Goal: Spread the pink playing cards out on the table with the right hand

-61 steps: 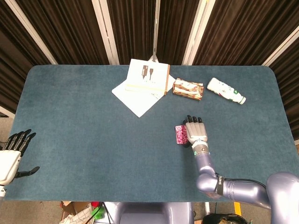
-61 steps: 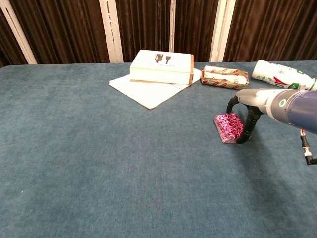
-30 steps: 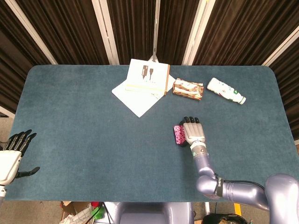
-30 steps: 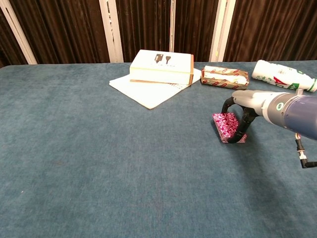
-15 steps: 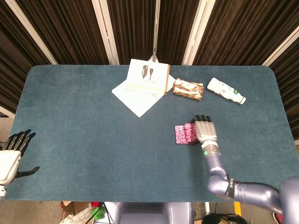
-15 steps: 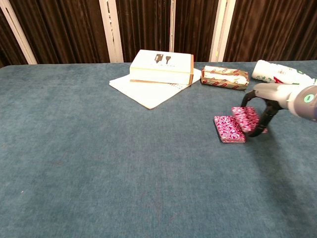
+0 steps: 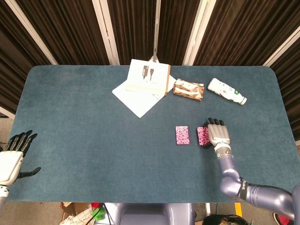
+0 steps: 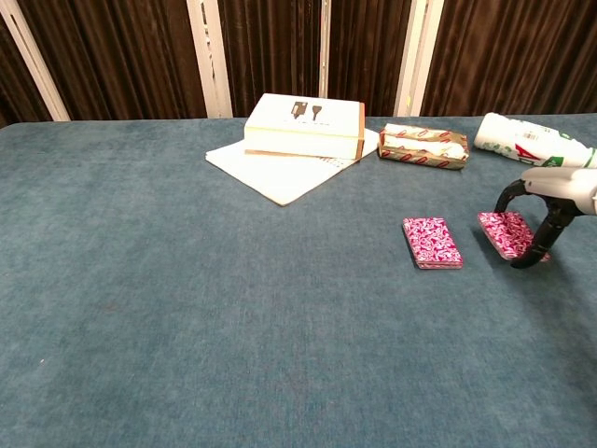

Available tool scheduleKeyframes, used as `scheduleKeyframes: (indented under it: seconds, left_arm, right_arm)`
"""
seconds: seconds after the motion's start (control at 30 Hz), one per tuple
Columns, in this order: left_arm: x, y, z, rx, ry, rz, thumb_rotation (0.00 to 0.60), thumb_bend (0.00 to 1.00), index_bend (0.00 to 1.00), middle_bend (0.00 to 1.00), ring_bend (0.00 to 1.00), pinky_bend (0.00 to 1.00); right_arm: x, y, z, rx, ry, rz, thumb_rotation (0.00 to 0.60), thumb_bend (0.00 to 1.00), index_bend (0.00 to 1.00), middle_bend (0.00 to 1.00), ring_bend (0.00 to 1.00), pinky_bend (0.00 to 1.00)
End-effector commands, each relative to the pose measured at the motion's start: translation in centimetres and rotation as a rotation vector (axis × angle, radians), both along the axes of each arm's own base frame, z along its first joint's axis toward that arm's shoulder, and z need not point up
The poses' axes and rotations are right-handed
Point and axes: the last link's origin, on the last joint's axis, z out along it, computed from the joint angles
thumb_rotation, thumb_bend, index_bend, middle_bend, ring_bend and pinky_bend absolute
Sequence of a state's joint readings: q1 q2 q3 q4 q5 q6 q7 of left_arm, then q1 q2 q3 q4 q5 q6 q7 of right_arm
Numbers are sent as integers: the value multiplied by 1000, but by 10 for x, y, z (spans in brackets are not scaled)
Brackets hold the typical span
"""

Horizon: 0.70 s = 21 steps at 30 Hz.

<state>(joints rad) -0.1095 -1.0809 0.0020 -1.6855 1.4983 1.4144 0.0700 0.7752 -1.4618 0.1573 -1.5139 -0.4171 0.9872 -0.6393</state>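
My right hand [image 8: 541,210] arches over a small packet of pink cards [image 8: 508,232], fingertips at its far edge and thumb at the near edge, so I am holding that packet just off the table [image 7: 84,140]. The rest of the pink deck [image 8: 432,242] lies flat just beside it toward the table's middle, apart from my fingers, with a strip of blue cloth between the two piles. I judge the spread is only begun: two clumps are not a fan, and both need thinning into a row. I keep my palm high and my fingers curved so that they and the thumb grip the packet by its opposite edges. My left hand [image 7: 11,157] waits empty with its fingers apart at the table's near left edge, well away. The box [image 8: 305,124], snack packet [image 8: 423,145] and bottle [image 8: 527,142] sit along the far side, out of my path.
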Motion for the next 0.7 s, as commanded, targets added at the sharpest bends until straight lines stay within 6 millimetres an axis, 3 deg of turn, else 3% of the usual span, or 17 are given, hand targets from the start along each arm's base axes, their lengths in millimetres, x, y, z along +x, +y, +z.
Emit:
scheduleKeyframes:
  seconds: [0.03,0.4,0.7]
  left_arm:
    - [0,0,0,2,1,2,600,0,0,0,0,0]
    - [-1,0,4,9,-5,1,600,0,0,0,0,0]
    - [0,0,4,6,-10,-2,600,0,0,0,0,0]
  right_arm:
    - [0,2,1,18,17,-2,600,376,0,0,0,0]
    - [2,6,1,39,45,-25,600,352,0,0,0,0]
    - [33,12,2,57,1,46,600,244,0,0,0,0]
